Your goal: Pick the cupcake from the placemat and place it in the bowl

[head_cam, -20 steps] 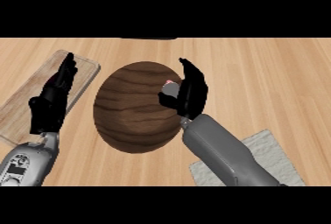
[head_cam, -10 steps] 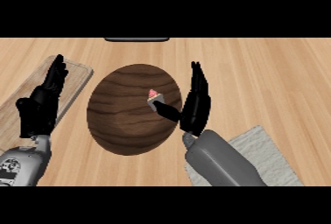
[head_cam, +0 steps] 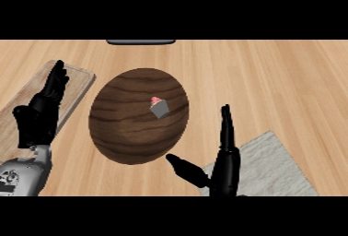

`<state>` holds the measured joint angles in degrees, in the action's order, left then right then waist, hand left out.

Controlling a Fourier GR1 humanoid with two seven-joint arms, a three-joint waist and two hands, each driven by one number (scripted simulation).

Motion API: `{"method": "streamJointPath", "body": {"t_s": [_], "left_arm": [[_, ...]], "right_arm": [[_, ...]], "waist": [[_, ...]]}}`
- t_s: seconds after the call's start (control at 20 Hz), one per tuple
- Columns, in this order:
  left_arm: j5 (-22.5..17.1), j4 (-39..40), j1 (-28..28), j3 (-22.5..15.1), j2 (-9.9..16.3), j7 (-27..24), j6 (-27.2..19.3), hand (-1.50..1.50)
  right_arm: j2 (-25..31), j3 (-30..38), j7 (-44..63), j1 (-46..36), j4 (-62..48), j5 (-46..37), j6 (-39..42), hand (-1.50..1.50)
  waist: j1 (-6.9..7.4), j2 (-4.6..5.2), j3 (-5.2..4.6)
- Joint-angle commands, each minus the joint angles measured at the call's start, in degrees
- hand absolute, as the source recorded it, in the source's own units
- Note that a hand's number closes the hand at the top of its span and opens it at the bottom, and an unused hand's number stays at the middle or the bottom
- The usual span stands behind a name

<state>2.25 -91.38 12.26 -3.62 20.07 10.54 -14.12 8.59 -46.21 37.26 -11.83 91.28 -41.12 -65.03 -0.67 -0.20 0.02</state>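
Right hand (head_cam: 224,173) at 5 o'clock of bowl (head_cam: 129,138): fingers (head_cam: 225,126) straight, together, thumb spread toward 9 o'clock, holding nothing, touching nothing. Cupcake (head_cam: 159,108) lies inside bowl, right of bowl centre, tipped, at 9 to 10 o'clock from right fingers, well apart. Left hand (head_cam: 42,115) at 9 o'clock of bowl, fingers straight, empty, over wooden board (head_cam: 78,80). Grey placemat (head_cam: 275,168) on bench (head_cam: 272,78) at 5 o'clock, partly under right hand.

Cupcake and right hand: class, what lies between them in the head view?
Only the dark wooden bowl's inner surface and rim lie between the cupcake and right hand.
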Motion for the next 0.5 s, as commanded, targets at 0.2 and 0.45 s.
{"method": "streamJointPath", "body": {"t_s": [0.2, 0.45], "left_arm": [[0.1, 3.7, 2.6, 3.0, -0.3, -1.7, 3.3, 0.00], [2.6, -1.9, -2.5, 1.8, -3.4, -0.5, 3.1, 0.00]], "right_arm": [[4.5, -7.3, -6.9, 14.8, 12.7, -1.7, -1.4, -1.50], [-0.1, -7.3, -11.5, 16.6, 9.0, -2.5, -0.9, -1.50]], "waist": [[0.18, 0.18, -0.02], [0.62, 0.16, -0.01]]}}
